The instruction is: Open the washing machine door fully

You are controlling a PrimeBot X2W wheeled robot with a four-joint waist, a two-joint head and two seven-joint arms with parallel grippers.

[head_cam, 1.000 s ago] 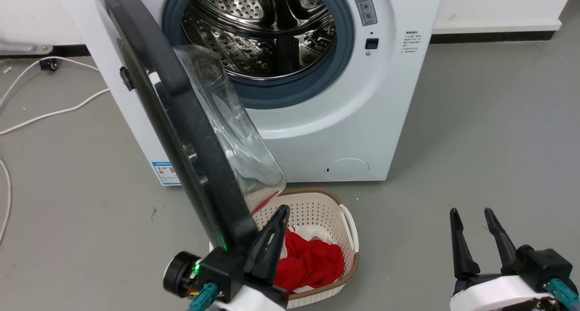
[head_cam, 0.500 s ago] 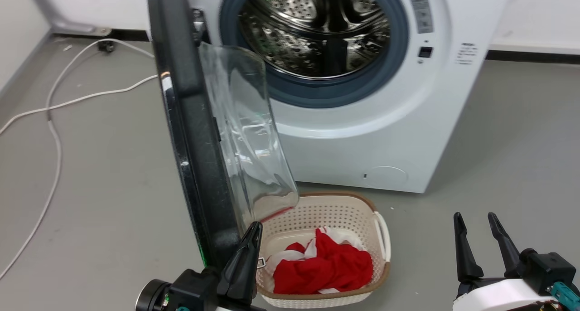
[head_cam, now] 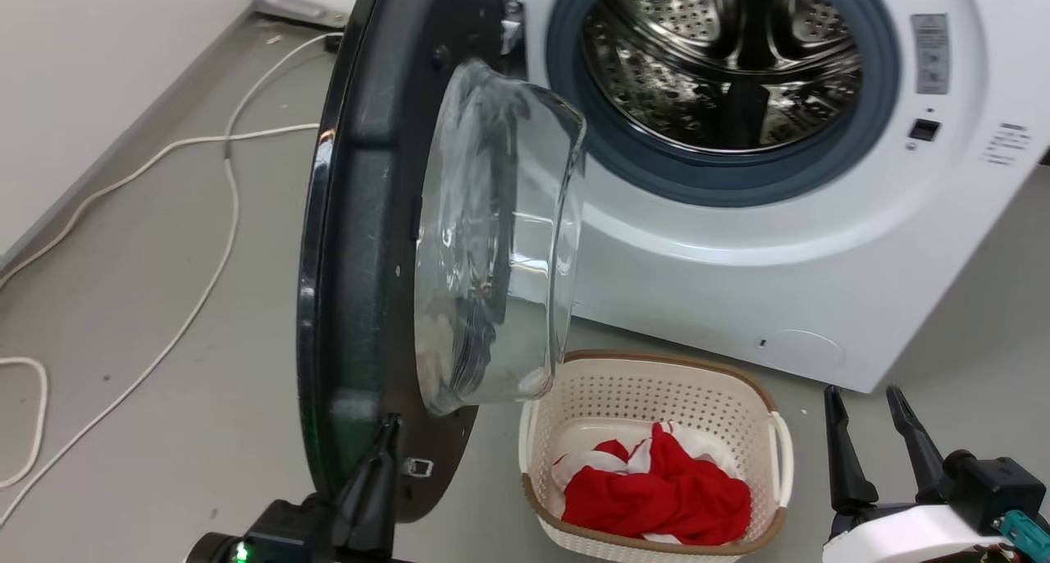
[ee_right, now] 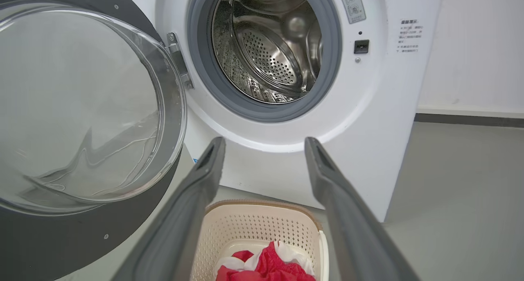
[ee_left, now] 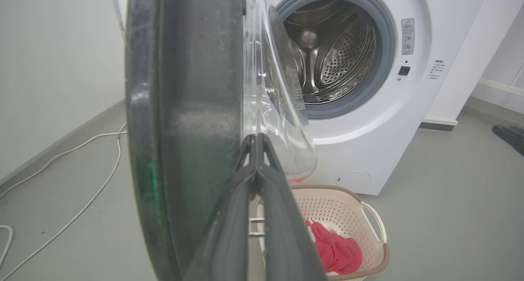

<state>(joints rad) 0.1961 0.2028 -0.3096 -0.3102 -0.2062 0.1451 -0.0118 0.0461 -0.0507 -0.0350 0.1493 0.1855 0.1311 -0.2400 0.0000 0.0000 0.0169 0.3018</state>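
The grey floor [head_cam: 148, 432] runs up to a pale wall [head_cam: 90, 62] on my left, and a white cable [head_cam: 230, 136] trails across it. The washing machine [head_cam: 738, 292] stands at the back with its steel drum [head_cam: 722, 70] exposed. The washing machine door [head_cam: 361, 243] stands swung out on the machine's left side, nearly edge-on to my head camera, its glass bowl [head_cam: 500, 243] bulging to the right. A cream basket [head_cam: 656, 395] holding red cloth [head_cam: 664, 497] sits just in front of the machine. My left gripper [head_cam: 389, 432] has its fingers pressed together, tips meeting, at the door's lower inner face. I cannot tell whether it touches the door. My right gripper [head_cam: 863, 395] is spread and empty, right of the basket.
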